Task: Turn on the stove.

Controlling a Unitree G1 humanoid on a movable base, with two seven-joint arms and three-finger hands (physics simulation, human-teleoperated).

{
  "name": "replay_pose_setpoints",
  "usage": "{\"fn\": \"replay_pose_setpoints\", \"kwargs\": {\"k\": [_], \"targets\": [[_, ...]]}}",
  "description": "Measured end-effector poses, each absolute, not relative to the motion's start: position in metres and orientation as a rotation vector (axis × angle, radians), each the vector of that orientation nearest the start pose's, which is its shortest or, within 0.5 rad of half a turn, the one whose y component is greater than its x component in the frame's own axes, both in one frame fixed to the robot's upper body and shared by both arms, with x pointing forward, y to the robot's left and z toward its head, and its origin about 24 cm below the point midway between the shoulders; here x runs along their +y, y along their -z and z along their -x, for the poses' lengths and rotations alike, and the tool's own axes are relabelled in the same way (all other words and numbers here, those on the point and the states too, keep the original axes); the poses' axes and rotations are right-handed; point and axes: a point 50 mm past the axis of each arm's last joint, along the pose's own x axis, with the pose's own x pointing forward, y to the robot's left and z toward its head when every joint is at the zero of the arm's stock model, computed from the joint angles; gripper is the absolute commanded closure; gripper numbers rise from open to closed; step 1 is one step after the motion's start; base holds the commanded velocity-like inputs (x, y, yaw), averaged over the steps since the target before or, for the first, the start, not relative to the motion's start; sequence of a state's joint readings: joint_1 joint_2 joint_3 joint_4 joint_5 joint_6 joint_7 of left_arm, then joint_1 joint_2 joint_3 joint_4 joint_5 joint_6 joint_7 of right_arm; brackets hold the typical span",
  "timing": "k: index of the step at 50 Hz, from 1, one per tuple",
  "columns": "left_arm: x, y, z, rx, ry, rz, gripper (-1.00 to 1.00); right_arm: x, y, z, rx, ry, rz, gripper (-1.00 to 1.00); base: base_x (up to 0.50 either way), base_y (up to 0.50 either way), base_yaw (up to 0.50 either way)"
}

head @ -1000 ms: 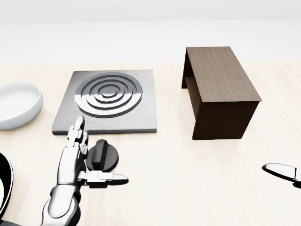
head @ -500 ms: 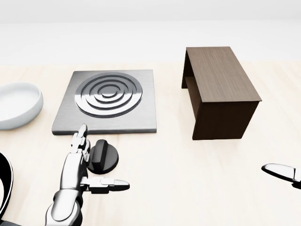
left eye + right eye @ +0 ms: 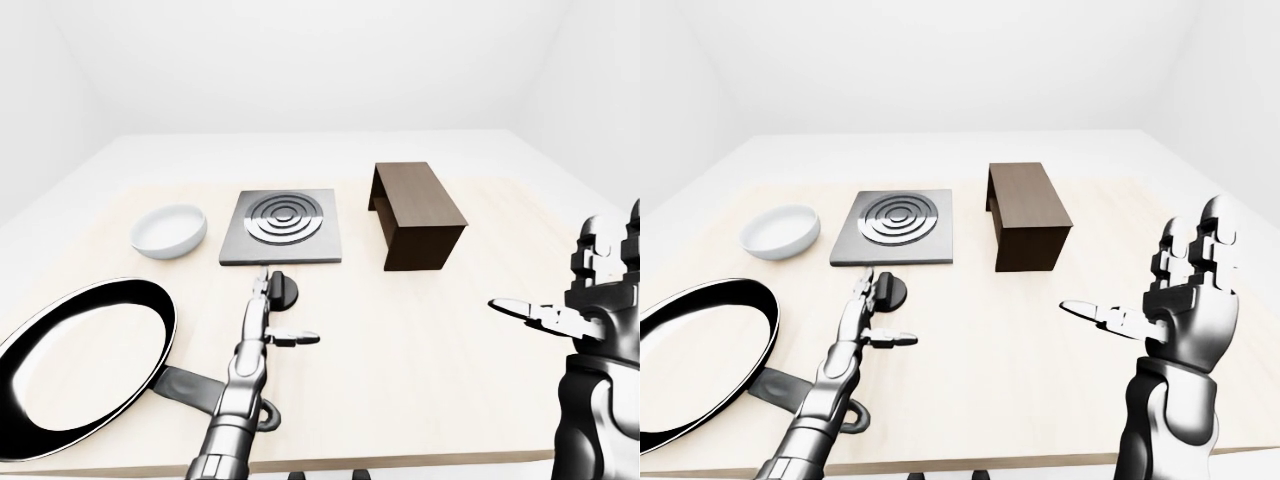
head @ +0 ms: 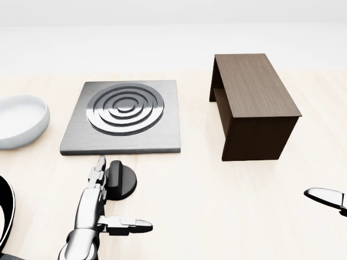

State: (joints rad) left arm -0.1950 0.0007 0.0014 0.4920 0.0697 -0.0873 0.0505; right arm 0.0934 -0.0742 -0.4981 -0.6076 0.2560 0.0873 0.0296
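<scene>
Left hand [image 4: 100, 208] beside knob [image 4: 120, 180]; bowl [image 4: 19, 120] unfilled.

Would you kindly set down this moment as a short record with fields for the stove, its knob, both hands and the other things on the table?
stove: grey square plate with ringed burner
knob: black dial just below the stove, apart from it
left hand: open, fingers beside the knob's left edge, not closed round it
right hand: open, raised at right, holding nothing
bowl: white, left of stove
pan: black, lower left
wooden stand: right of stove
</scene>
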Motion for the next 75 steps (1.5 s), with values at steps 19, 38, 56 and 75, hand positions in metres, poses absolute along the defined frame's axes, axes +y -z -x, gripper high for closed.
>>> {"fn": "replay_pose_setpoints", "kwargs": {"k": [19,38,56,75], "targets": [[0.121,0.009,-0.255,0.165,0.082,-0.086,-1.00,-0.259,-0.161,-0.186,-0.486,0.373,-0.007,-1.00,0.00,0.00,0.00],[0.098,-0.018,-0.260,0.047,0.152,-0.089,-1.00,-0.259,-0.159,-0.187,-0.479,0.372,-0.009,-1.00,0.00,0.00,0.00],[0.087,-0.047,-0.328,0.013,0.150,-0.150,-1.00,-0.259,-0.160,-0.186,-0.485,0.372,-0.010,-1.00,0.00,0.00,0.00],[0.110,-0.165,-0.301,-0.414,0.083,-0.043,-1.00,-0.259,-0.159,-0.187,-0.481,0.367,-0.013,-1.00,0.00,0.00,0.00]]}}
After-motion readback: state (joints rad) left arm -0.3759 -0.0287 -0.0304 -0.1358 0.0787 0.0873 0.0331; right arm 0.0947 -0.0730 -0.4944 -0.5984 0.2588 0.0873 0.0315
